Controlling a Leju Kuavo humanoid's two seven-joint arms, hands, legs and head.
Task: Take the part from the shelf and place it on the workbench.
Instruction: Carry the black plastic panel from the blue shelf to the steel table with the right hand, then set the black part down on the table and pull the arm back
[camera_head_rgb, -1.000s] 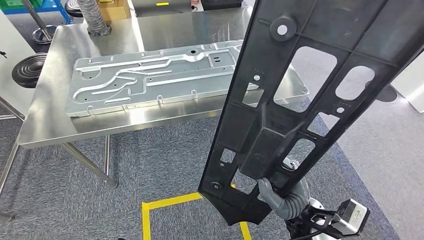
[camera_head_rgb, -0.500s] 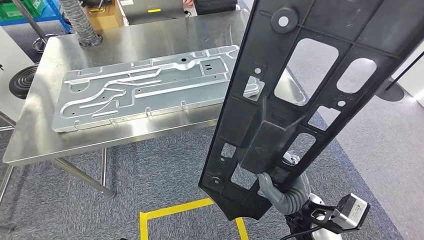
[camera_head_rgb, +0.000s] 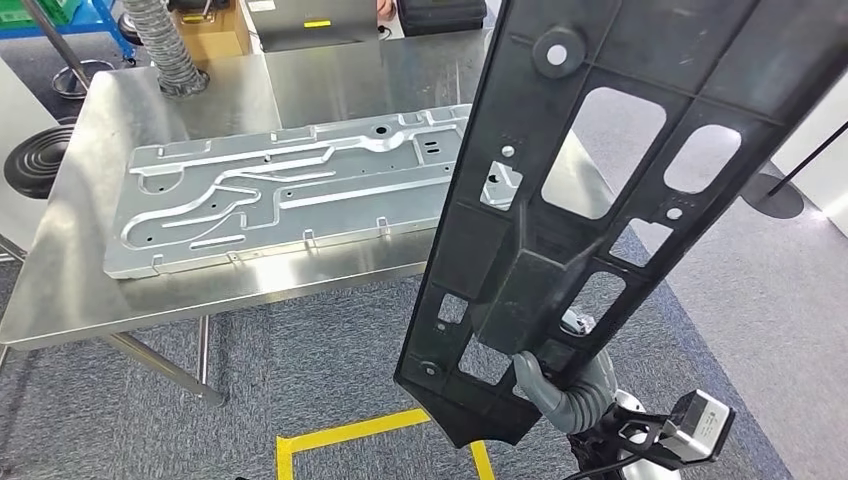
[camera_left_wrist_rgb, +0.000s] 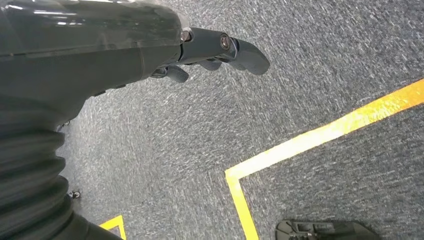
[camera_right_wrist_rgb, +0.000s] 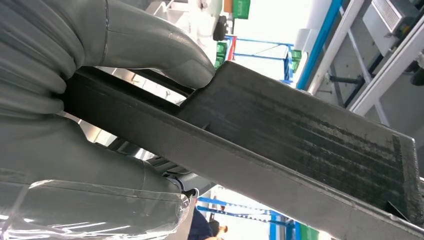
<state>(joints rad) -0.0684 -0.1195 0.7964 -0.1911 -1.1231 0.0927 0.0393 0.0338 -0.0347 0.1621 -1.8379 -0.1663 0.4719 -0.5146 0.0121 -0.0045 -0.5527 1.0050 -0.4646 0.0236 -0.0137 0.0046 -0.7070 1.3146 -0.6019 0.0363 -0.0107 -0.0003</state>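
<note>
My right hand (camera_head_rgb: 560, 392) grips the lower end of a long black plastic part (camera_head_rgb: 560, 250) with several cut-outs, held upright and tilted, rising to the top right of the head view. Up close, the grey thumb (camera_right_wrist_rgb: 150, 45) presses on the black part (camera_right_wrist_rgb: 300, 135). The steel workbench (camera_head_rgb: 60, 290) stands ahead to the left, and the part overlaps its right end in the picture. My left hand (camera_left_wrist_rgb: 210, 50) hangs over the grey carpet, fingers loosely extended and holding nothing.
A large stamped metal plate (camera_head_rgb: 280, 190) lies across the workbench. Yellow floor tape (camera_head_rgb: 350, 435) marks the carpet at my feet. A grey ribbed hose (camera_head_rgb: 165, 45) stands on the bench's back left corner, and a cardboard box (camera_head_rgb: 215, 35) stands behind the bench. A round black base (camera_head_rgb: 35, 160) sits at left.
The whole view has shifted as I move; the workbench now sits slightly nearer and more to the left. The black part stays in my right hand.
</note>
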